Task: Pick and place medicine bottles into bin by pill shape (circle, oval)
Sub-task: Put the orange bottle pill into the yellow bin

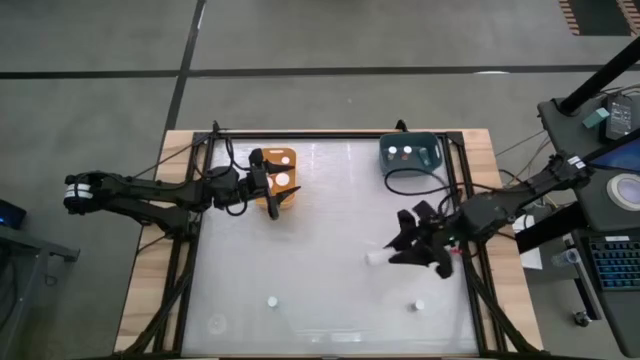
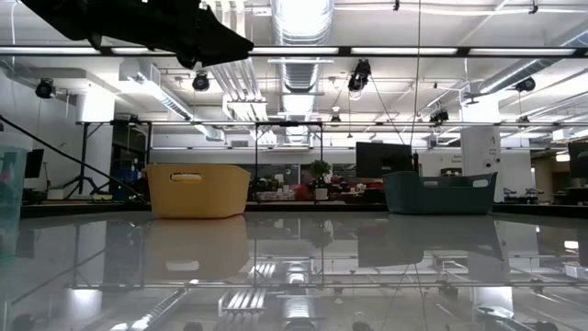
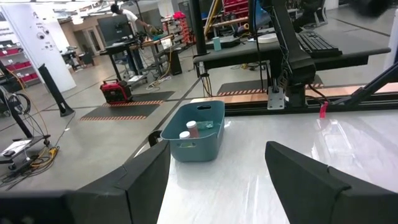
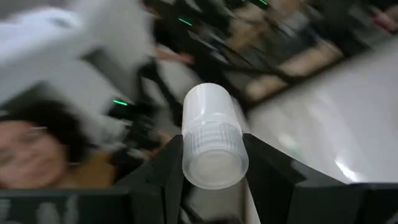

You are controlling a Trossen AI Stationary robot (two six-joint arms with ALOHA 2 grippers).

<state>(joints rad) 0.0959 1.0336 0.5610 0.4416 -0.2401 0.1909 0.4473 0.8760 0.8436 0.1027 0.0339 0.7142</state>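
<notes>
Bench (image 1: 320,290): pale glossy top in a dark frame, both arms reaching in from its sides.

Left arm: extends from the left edge to the orange bin. Left gripper (image 1: 282,196) hangs over that bin's near edge, fingers (image 3: 146,177) spread apart, nothing between them.

Right arm: enters from the right edge, mid-bench. Right gripper (image 1: 400,250) is turned sideways and clamped on a bottle (image 4: 213,137); in the right wrist view the white ribbed cap faces the camera between the two dark fingers (image 4: 165,171). In the high view the bottle shows as a small white shape at the gripper's left end.

Orange bin (image 1: 279,172): far left of centre, three white caps visible inside beside the left gripper.

Teal bin (image 1: 410,153): far right corner, well apart from the orange bin; holds two bottles (image 3: 189,130), one white-capped, one pink-tinted.

Loose bottles: one (image 1: 272,300) near the front, left of centre; one (image 1: 418,305) near the front right. Both stand upright, well apart from each other.
</notes>
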